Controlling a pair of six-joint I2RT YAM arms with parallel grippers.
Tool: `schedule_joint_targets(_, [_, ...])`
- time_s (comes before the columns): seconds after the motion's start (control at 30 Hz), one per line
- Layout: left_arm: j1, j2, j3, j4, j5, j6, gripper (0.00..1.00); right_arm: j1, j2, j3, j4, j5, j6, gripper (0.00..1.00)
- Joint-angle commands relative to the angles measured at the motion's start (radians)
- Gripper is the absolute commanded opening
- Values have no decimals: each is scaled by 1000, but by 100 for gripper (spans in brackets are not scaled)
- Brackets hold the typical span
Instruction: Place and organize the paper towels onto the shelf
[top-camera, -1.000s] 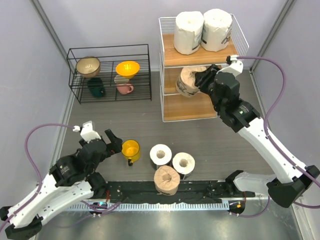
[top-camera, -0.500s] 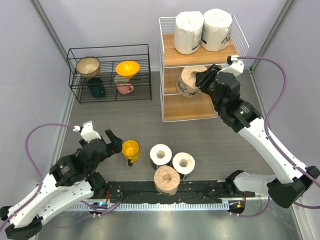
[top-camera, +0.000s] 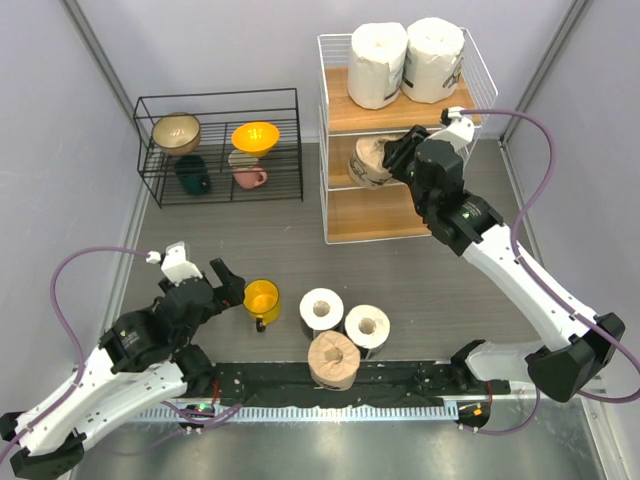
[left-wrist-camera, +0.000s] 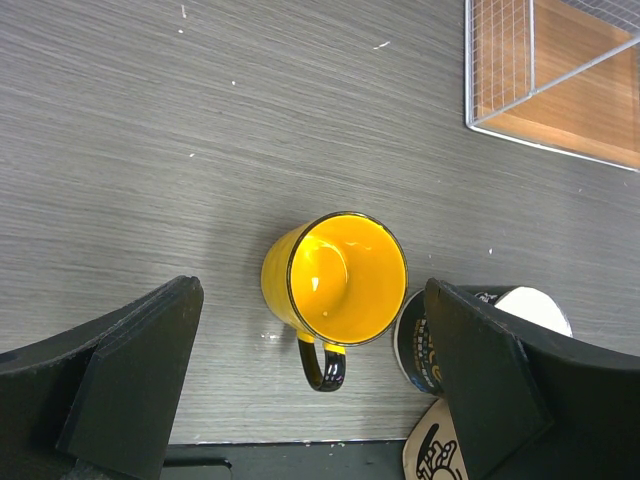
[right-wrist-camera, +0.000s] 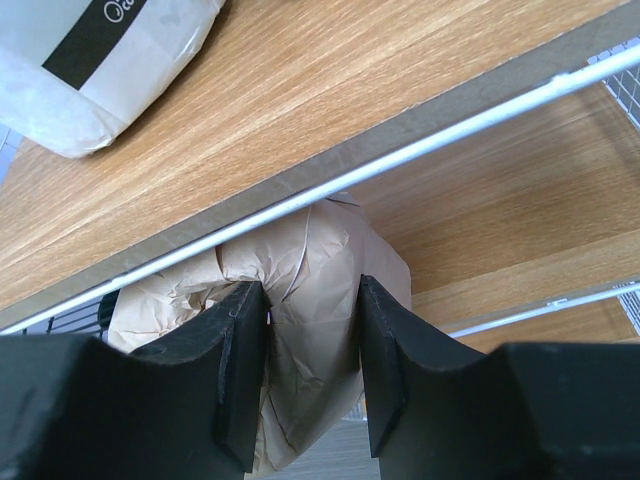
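The brown paper towel roll (right-wrist-camera: 310, 240) is squeezed by the right claw (right-wrist-camera: 308, 335) at the middle tier of the shelf (top-camera: 375, 222), toward its left side. It's probably light and squishy, so it's best gripped across its sides. The left claw (left-wrist-camera: 310, 300) is spread wide, empty.

Noted tight clearance beneath the shelf (top-camera: 375, 215) upper board (right-wrist-camera: 330, 90) and wire rail (right-wrist-camera: 430, 146); noted bare tabletop (top-camera: 400, 275) between shelf and three standing paper towels (top-camera: 321, 308).

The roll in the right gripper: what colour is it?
Beige-brown roll; right wrist view shows it best.
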Motion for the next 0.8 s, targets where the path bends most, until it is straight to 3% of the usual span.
schedule_joint_targets(0.0, [-5,-2,1,-1,-17,-10,100,-2,-6,27,127,62,-4,35])
schedule_joint_targets(0.77, [-5,-5,-5,-5,-17,-12,100,-2,52,-5,244,108,-10,36])
